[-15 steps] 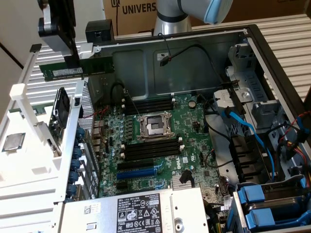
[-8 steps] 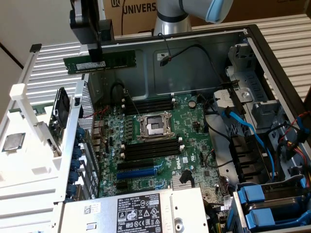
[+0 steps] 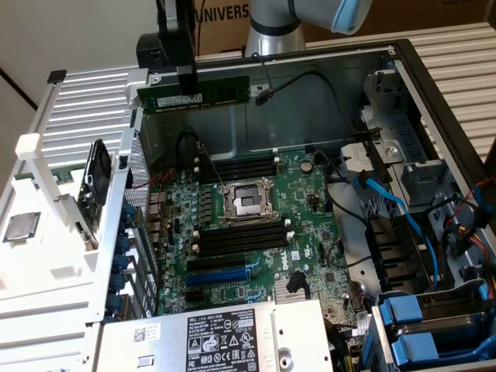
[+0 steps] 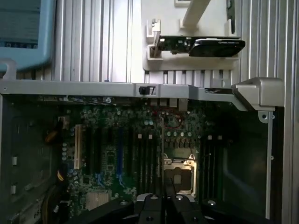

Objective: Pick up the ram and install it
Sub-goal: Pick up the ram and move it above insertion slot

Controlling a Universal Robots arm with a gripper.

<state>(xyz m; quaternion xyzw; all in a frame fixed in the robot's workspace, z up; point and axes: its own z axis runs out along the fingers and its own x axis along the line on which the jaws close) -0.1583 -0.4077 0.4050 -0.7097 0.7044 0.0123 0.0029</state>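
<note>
The ram (image 3: 221, 91), a long green stick with a white label, hangs level over the inside of the open computer case, in front of its back wall. My gripper (image 3: 186, 84) comes down from above and is shut on it near its middle. Below lies the green motherboard (image 3: 306, 209), with black memory slots (image 3: 236, 166) behind the processor socket (image 3: 246, 201) and more slots (image 3: 236, 237) in front of it. In the wrist view my dark fingers (image 4: 152, 207) meet over the board, close to the socket (image 4: 180, 175), and the stick shows between them only as a thin dark edge.
Blue and black cables (image 3: 387, 205) run down the case on the exterior view's right, beside drive bays with blue tabs (image 3: 422, 325). A power supply (image 3: 225, 337) fills the front. On the exterior view's left, a white rack carries a silver processor chip (image 3: 22, 226) and a graphics card (image 4: 210, 45).
</note>
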